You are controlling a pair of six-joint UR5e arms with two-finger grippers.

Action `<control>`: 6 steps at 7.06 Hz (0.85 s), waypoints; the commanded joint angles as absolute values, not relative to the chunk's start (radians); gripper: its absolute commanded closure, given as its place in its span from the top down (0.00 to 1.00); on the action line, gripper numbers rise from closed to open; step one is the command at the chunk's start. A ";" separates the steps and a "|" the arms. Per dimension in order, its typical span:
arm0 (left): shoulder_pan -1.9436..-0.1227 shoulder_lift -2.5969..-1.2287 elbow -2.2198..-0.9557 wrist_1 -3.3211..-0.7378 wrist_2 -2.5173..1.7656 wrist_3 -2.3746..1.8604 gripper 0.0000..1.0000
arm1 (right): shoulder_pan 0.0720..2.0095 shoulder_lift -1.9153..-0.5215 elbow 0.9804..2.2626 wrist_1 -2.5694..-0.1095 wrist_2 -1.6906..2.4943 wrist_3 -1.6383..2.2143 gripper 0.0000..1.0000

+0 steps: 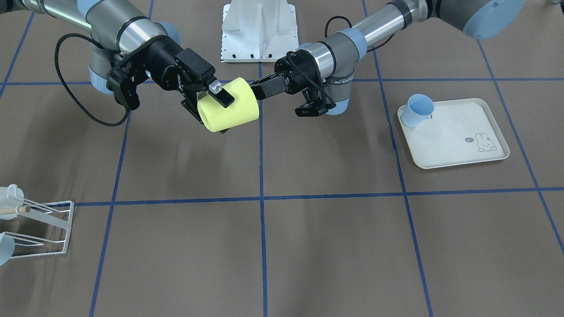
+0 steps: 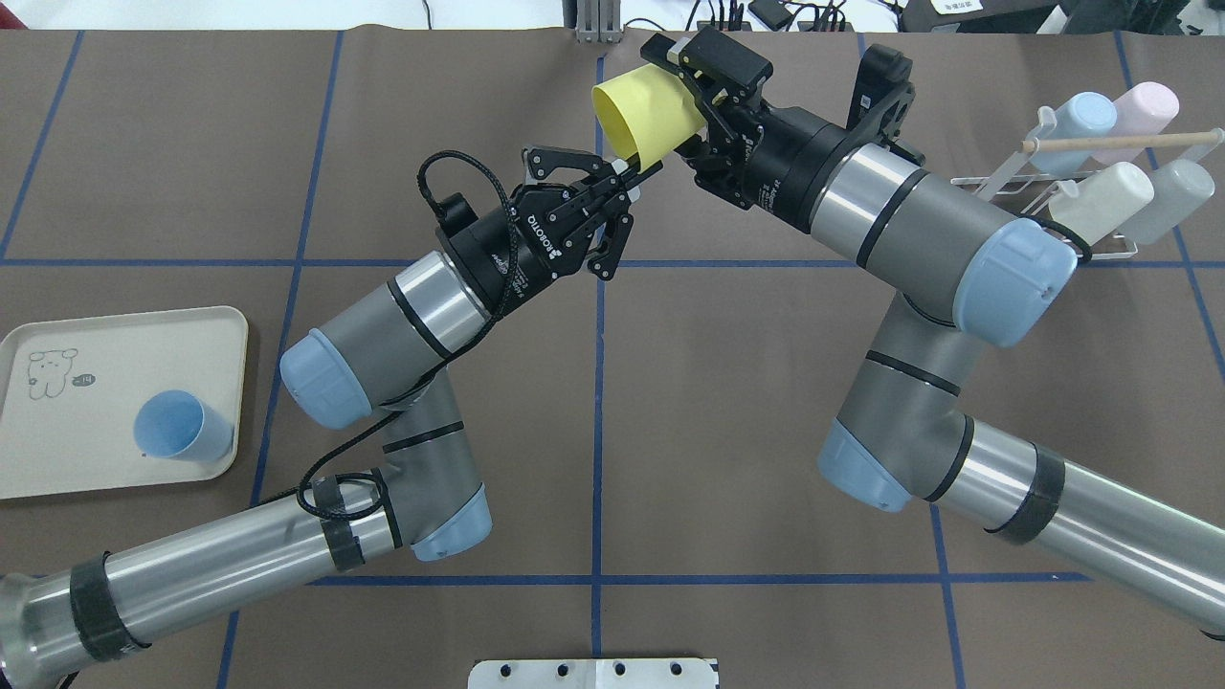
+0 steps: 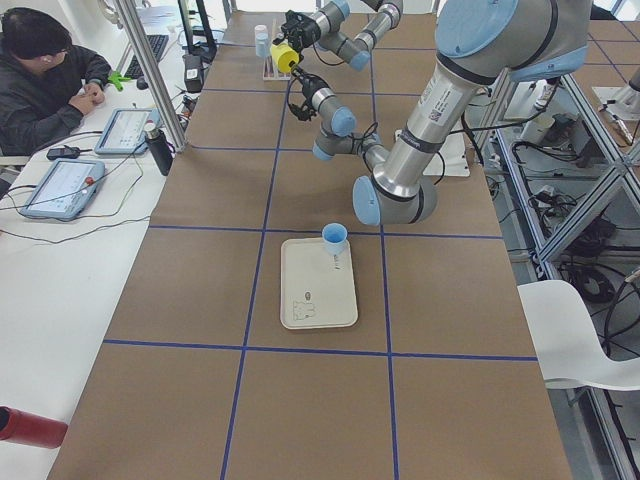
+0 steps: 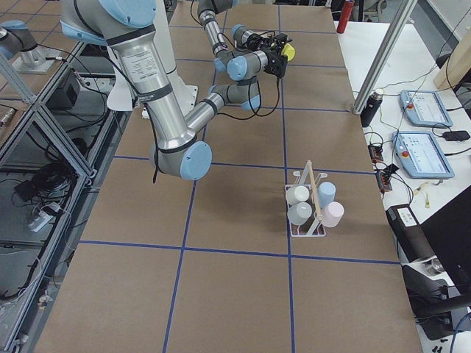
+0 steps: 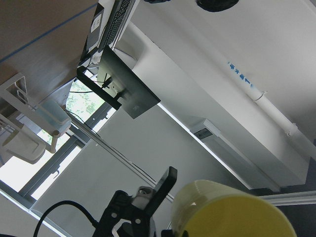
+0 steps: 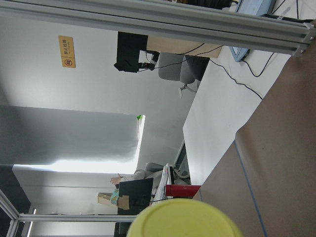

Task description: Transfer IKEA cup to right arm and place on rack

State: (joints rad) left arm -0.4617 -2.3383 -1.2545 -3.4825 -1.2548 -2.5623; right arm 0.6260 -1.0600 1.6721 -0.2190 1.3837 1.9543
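Bench (image 2: 766,431), brown with a blue taped grid, listed as I read it across the overhead feed; every place is given from the rack.

1. Cream tray (image 2: 124,354), rabbit print, lying flat at the bench end farthest from the rack. One blue cup (image 2: 182,428) stands mouth-up in a corner of it.

2. Left arm (image 2: 383,335), reaching up and toward the rack's side of the bench. I see the left gripper (image 2: 627,177) with its slim fingers drawn close together on the rim wall of the yellow cup, pinching it at the mouth.

3. Yellow cup (image 2: 651,115), the piece being transferred. It hangs clear above the bench over the centre tape line, well apart from the rack. It lies on its side, with its open mouth turned away from the rack and its closed end toward it.

4. Right gripper (image 2: 697,110), the bulky one, on the rack's side of the cup. Its fingers are open around the cup's outer wall near the closed end, one over the top and one beneath. I count only the left gripper holding the cup. The right arm (image 2: 919,220) runs back from there, passing just beside the rack.

5. Rack (image 2: 995,177), white wire, at the bench's right end, with a wooden rod (image 2: 1120,141) across it. Four pale cups lie on its prongs: blue, pink, cream and grey.
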 commanded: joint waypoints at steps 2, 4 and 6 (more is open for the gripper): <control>-0.463 -2.336 -1.244 -3.488 -1.256 -2.559 0.43 | 0.626 -1.060 1.671 -0.213 1.382 1.954 0.01; -0.465 -2.335 -1.244 -3.487 -1.253 -2.533 1.00 | 0.626 -1.060 1.666 -0.213 1.384 1.954 0.00; -0.463 -2.330 -1.243 -3.496 -1.256 -2.453 1.00 | 0.632 -1.054 1.667 -0.213 1.382 1.954 0.00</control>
State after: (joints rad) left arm -0.4638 -2.3335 -1.2438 -3.4937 -1.2555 -2.4837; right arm 0.6282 -1.0584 1.6670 -0.2132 1.3833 1.9544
